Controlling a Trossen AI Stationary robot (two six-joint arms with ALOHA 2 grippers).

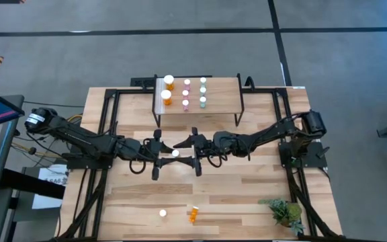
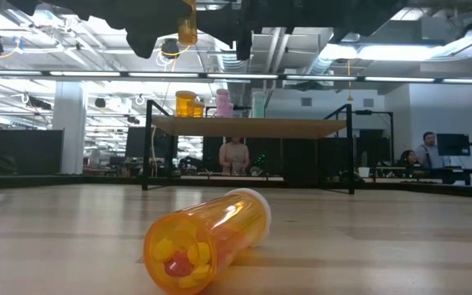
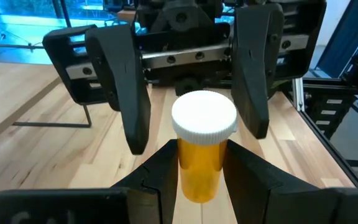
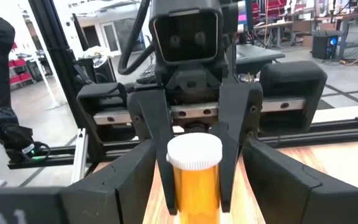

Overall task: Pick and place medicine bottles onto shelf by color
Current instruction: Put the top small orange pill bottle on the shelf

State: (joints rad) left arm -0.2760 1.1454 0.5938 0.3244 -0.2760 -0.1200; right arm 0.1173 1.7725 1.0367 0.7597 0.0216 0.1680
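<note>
The left gripper (image 1: 161,154) hung over the middle of the table (image 1: 247,195), fingers pinching an orange bottle (image 1: 175,154) by its body, just under the white cap. It looked like a handover in mid-air, because the bottle stood upright between the two arms and well clear of the wood. In the left wrist view the bottle (image 3: 202,155) showed a plain amber body and a ribbed white cap, squeezed on both sides by the near fingers (image 3: 160,177).

Facing it, the right gripper (image 1: 195,152) waited with its fingers spread wide either side of the bottle and apart from it. Probably that gap was there so it could close on the bottle and carry it to the far side.

Far of the two arms stood the shelf (image 1: 224,101), a light wooden platform on black legs. Bottles stood on it in rows by colour: orange ones (image 1: 168,90) on the left, pink ones (image 1: 186,93) beside them, green ones (image 1: 203,92) to the right.

Near the front edge an orange bottle (image 1: 193,214) lay on its side, pills visible inside in the low view, and a white-capped one (image 1: 162,214) stood to its left. A small green plant (image 1: 285,212) sat at the near right corner.
</note>
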